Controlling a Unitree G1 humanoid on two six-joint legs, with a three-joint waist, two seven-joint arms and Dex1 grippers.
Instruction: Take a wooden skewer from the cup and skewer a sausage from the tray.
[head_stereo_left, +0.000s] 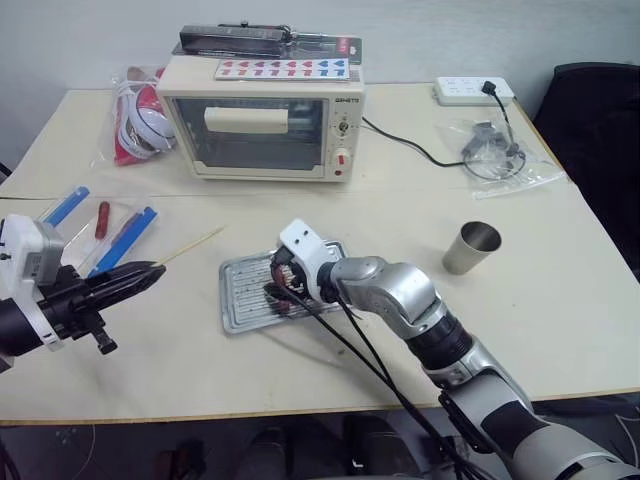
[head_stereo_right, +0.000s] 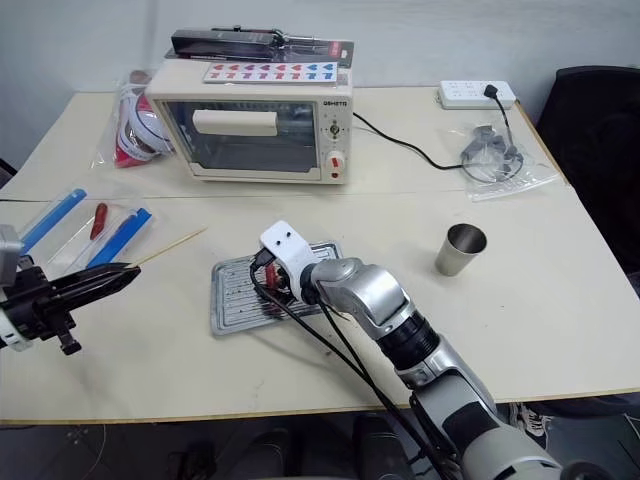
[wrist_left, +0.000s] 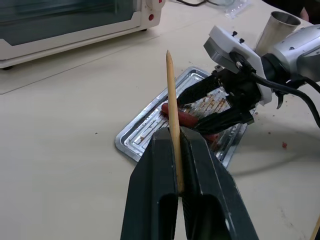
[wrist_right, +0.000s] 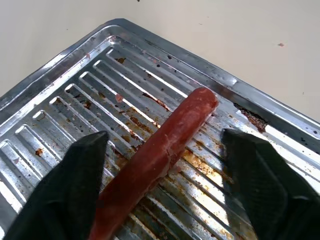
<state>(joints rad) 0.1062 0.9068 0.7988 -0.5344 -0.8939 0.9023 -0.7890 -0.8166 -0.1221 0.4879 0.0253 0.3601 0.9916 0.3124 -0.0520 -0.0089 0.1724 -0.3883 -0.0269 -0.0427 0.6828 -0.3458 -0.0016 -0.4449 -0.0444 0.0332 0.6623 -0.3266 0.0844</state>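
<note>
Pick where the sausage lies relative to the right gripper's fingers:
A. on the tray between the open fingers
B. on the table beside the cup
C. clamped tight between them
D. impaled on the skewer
A: the sausage lies on the tray, with the right gripper fingers spread either side of it.

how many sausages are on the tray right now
1. The sausage lies on the tray's ribbed floor, between the open fingers of the right gripper. Another could be hidden behind that gripper in the head views.
</note>
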